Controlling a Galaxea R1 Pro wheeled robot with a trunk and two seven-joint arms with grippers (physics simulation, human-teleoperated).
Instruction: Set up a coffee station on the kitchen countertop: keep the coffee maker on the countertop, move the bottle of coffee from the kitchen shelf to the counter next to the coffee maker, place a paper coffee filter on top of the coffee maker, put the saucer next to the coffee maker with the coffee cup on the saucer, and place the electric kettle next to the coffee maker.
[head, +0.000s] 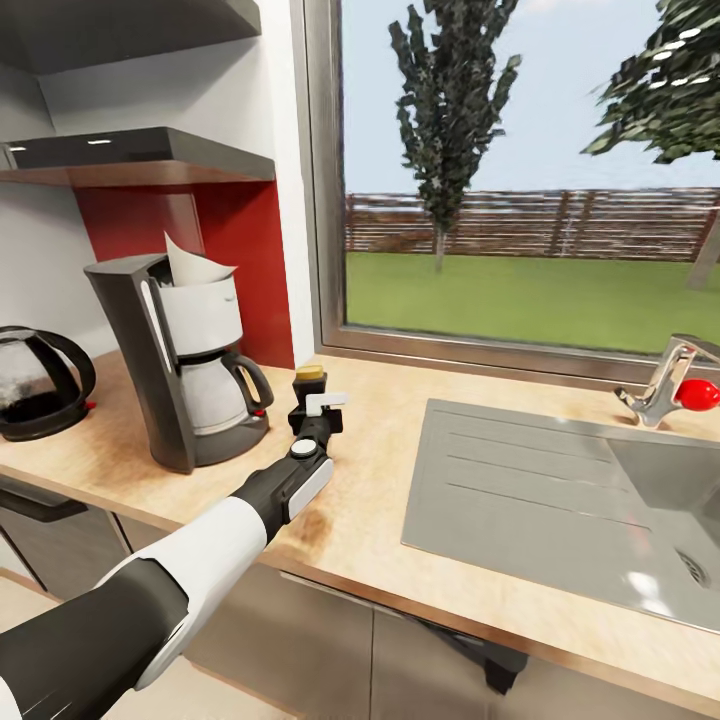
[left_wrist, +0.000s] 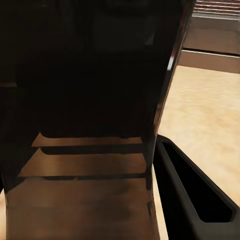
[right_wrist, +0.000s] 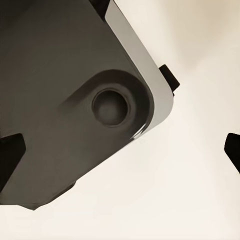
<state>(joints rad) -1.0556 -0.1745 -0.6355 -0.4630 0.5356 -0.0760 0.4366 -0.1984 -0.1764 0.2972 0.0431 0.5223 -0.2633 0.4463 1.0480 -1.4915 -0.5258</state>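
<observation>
Left gripper's black finger (left_wrist: 195, 200) runs close along the dark glass of the bottle of coffee (left_wrist: 85, 100), brown contents banded low inside it; whether the pads are pressing the glass or have just let go cannot be told from these renders.

From the head camera, the left gripper (head: 318, 405) sits around the bottle of coffee (head: 309, 378), which stands on the countertop (head: 380, 500) just beside the coffee maker (head: 190, 360), on its window side; only the yellowish cap clears the fingers.

The paper coffee filter (head: 190, 262) already pokes up from the coffee maker's top, and the electric kettle (head: 35, 380) stands near its far side, away from the window.

Judged by its looks, the bottle is rigid, smooth glass, moderately heavy and breakable; a firm hold across the body below the cap seems safest, with a level set-down.

The wrist camera gives the glass and finger close up but no sense of place; the head camera gives the placing beside the coffee maker but hides the contact.

The right gripper (right_wrist: 120, 150) hangs wide apart and empty, a grey robot panel (right_wrist: 75, 90) between its fingertips.
</observation>
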